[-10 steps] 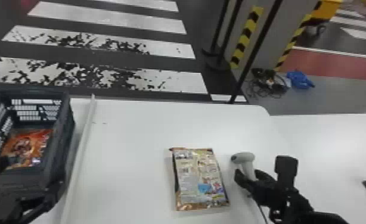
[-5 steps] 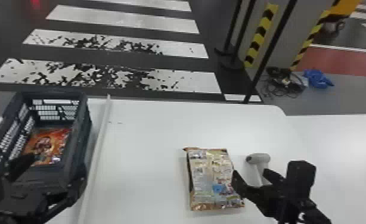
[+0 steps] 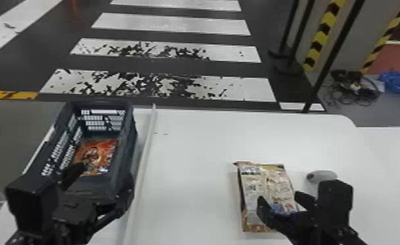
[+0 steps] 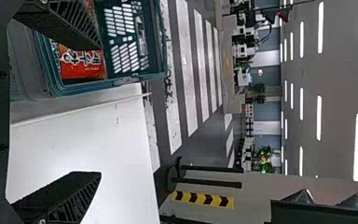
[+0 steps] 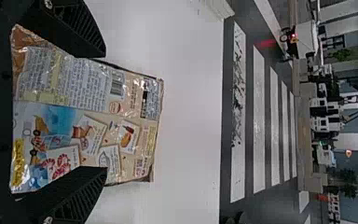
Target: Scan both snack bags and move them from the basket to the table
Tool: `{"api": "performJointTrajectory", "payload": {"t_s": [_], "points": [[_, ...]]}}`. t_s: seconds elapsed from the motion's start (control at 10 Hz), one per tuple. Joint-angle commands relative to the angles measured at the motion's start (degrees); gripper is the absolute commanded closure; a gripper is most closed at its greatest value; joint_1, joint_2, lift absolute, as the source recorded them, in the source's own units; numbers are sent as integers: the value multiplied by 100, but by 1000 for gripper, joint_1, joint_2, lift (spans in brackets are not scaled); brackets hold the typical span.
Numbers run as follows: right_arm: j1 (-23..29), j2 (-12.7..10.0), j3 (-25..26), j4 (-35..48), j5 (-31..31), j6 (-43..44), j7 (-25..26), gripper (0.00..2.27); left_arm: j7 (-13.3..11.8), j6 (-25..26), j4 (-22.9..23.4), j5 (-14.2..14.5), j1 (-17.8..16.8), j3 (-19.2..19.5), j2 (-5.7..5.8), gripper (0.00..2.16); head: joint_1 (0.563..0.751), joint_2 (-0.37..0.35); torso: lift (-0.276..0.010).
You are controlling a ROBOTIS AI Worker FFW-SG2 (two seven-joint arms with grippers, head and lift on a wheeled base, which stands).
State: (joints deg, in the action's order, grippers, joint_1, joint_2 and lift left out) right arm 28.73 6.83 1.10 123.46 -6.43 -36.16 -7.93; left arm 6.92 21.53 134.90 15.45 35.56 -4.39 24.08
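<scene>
The left hand (image 3: 103, 177) was at the near end of the dark basket (image 3: 129, 143), its two fingers spread wide with nothing between them. In the left wrist view, one finger showed in front of the basket and the other in front of the white table (image 3: 196, 182).

The basket stood on the robot's left side of the table, with mesh openings in its walls. An orange-red snack bag (image 3: 95, 154) lay inside, on the basket's floor. A long, pale strip (image 3: 146, 146) ran along the table just beside the basket, between it and the second snack bag.

That other one, a beige snack bag (image 3: 253, 185), lay flat on the table in front of the robot's right arm. The side with the small print and food pictures faced up, and a barcode (image 5: 117, 84) could be seen on it in the right wrist view.

The right hand (image 3: 279, 198) was over the beige bag's near part, its fingers wide apart, one toward each long side of the bag. A light grey scanner (image 3: 321, 176) lay on the table near the bag's right side, partly hidden behind the right hand.

Beyond the table, white crossing stripes (image 3: 173, 26) marked the dark floor, and a blue bundle (image 3: 396, 82) lay near some tangled cables (image 3: 355, 88).
</scene>
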Motion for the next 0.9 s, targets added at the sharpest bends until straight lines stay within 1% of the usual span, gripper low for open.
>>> {"api": "performJointTrajectory", "payload": {"t_s": [0.0,0.1,0.3,0.5,0.6,0.8], "points": [[-175,3,-67,-243,28,16,-42,70,-7,5,-16,2,3,8,9,26,695,-24,-98],[-289,3,39,-428,-78,33,-156,73,-16,5,-42,2,3,8,9,26,695,-14,-98],[-526,3,470,-665,-447,-19,-666,73,-16,-12,-86,-7,3,8,9,26,695,-14,-98],[-913,12,848,-911,-588,-406,-1044,70,-16,-12,-104,-7,3,8,0,26,695,-35,-98],[-1177,12,1032,-1131,-632,-863,-1299,73,-16,-12,-130,-7,3,8,0,26,695,-50,-98],[-1572,21,1225,-1544,-605,-1180,-1782,73,-7,-12,-139,-15,3,8,0,26,695,-68,-98]]}}
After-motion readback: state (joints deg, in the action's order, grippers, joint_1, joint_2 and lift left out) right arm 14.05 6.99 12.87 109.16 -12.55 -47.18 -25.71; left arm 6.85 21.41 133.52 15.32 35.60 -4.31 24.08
